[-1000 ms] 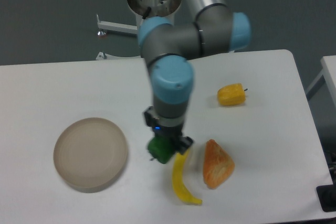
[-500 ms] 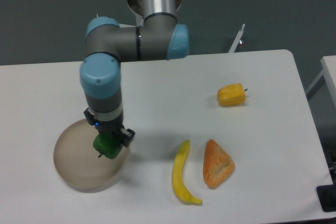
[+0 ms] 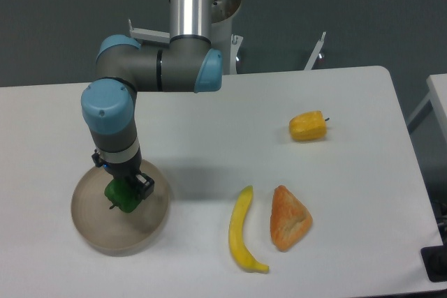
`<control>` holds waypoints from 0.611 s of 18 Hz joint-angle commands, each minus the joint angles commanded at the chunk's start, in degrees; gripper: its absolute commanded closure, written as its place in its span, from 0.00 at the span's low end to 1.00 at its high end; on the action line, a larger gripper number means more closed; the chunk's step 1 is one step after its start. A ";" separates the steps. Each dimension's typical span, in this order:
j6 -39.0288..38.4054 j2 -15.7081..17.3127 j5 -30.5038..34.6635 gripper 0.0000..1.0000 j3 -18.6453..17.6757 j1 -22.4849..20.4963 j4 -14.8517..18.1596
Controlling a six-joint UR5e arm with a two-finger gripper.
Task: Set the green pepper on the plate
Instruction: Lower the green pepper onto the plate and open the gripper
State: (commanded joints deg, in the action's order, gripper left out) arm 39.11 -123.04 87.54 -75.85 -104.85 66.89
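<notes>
The carrying part of the job looked all but finished: the gripper (image 3: 124, 190) hung over the plate (image 3: 91, 229), jaws closed on the green pepper (image 3: 120, 198), which sat above the middle of the dish. Whether the pepper was touching the plate's floor or a little clear of it could not be told from this one high view. What remained, by my reading, was to set it down if it was not down, let go, and lift the arm away.

The pepper was small, glossy and bright green, with a lobed, blocky body; a short dark stem poked out at its lower left. Its upper part was hidden by the fingers. The plate was round, shallow and matte beige with a low rim, much wider than the pepper.

Well apart on the white table (image 3: 209, 130) lay a yellow-orange pepper (image 3: 308, 126), a banana (image 3: 242, 229) and, just beside it, an orange wedge-shaped piece (image 3: 288, 218)
</notes>
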 joint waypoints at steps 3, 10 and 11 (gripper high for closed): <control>0.44 -0.79 0.70 0.41 -0.52 0.44 -1.66; 0.44 -1.58 0.88 0.40 -0.44 0.62 -2.11; 0.44 -1.76 0.88 0.40 -0.44 0.62 -2.28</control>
State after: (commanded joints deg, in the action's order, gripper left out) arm 39.55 -124.80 88.42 -76.29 -104.24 64.60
